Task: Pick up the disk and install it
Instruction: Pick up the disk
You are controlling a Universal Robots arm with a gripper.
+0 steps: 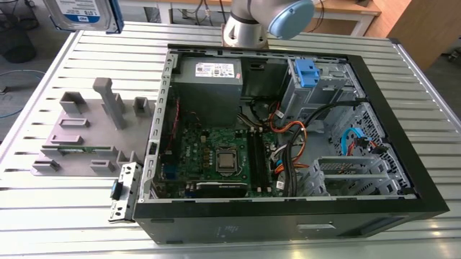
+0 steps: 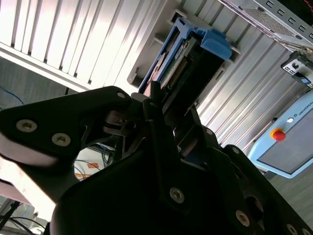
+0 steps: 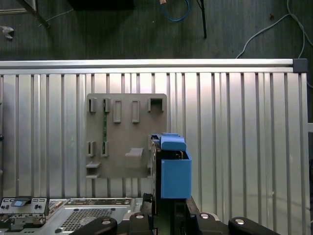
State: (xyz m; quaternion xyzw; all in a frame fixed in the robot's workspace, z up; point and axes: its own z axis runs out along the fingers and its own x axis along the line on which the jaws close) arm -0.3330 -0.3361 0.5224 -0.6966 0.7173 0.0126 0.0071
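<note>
The gripper is clamped on the disk, which it holds edge-on with the blue rail facing outward. In the exterior view the disk hangs high at the exterior view's left, above the table, clear of the grey fixture plate and well apart from the open case. Step status: pickup appears complete; installation not yet done. Judged requirement: transfer to the drive bay, with rails square to the bay guides before any insertion force.

Likely a lab, slatted bench, opened computer
</note>
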